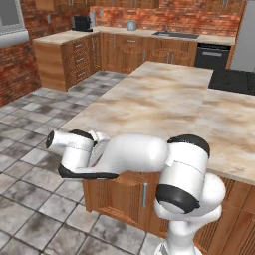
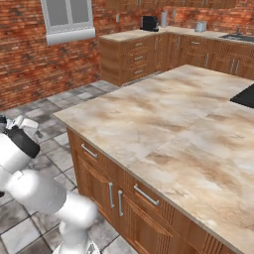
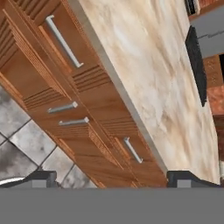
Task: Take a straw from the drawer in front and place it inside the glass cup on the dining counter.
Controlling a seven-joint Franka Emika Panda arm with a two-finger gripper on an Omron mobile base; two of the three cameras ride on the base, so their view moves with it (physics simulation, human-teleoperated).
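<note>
Kitchen sim, brick walls and grey tile floor; step in hand looks like reaching to pull open the wide shallow reddish-brown wooden drawer (image 2: 149,191) with the slim horizontal silver bar handle (image 2: 146,195), top row of the island cabinets, front shut flush

Thin red straw judged to be inside that shut drawer, so hidden for now

Two-finger dark-tipped gripper (image 3: 116,178) spread fully wide, nothing between the tips, hanging off the island's corner over the floor and well apart from any handle; hand view is rolled, so cabinet fronts run diagonally

To do it well: roll the hand so the fingers straddle the bar across its short side, come in square to the front, close at mid-bar, pull straight out along the slide; off-centre grip could slip or skew the pull

Second similar drawer front (image 2: 87,149) sits nearer the corner, can't say for sure which one counts as "in front"; the two vertical handles (image 3: 68,114) between belong to cabinet doors, skip those

Beige-and-tan marbled stone dining counter (image 2: 163,114) above, black inset cooktop (image 3: 197,65) at far side, cut off by the frame edge

Hard to make out: drawer contents, where the glass cup is (none in sight on the counter), drawer row in left base view blocked by the white arm (image 1: 134,154)
</note>
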